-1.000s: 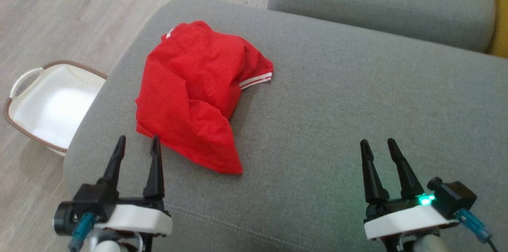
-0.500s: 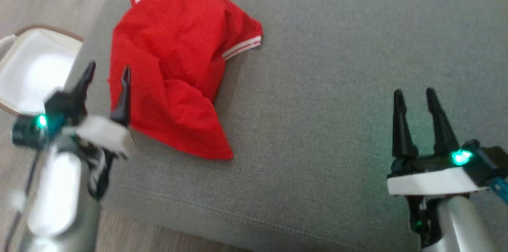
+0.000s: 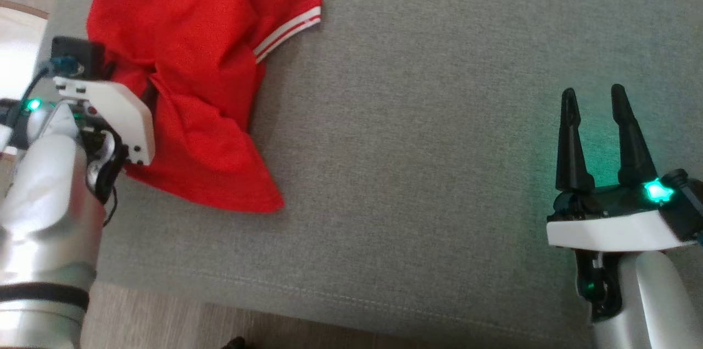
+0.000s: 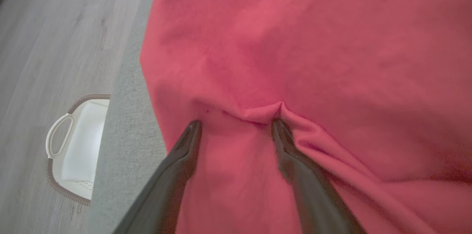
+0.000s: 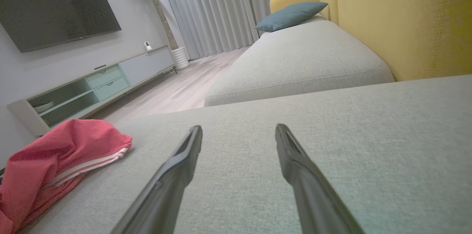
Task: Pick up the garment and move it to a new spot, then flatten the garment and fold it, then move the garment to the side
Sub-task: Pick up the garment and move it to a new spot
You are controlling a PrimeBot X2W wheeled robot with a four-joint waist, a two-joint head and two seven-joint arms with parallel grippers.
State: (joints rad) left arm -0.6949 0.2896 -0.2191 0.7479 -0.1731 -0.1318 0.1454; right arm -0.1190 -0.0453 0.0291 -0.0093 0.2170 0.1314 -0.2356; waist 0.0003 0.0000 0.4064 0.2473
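A crumpled red garment [image 3: 187,79] lies near the left edge of a grey sofa cushion [image 3: 439,145]. The left end effector [image 4: 238,125], wide open, rests its tips on a raised fold, gripping nothing; it should close squarely on that ridge. The right end effector [image 3: 596,101] hovers open and empty, well apart.

Bare cushion [image 3: 439,145] lies open right of the garment [image 3: 192,63]; basket [image 4: 79,153] flanks left.

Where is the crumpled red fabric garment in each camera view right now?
Head view: red fabric garment upper left, on the grey fabric cushion.
Left wrist view: garment centre and right, under the open left gripper.
Right wrist view: garment lower left.
Shared landmark: the cushion beneath it.
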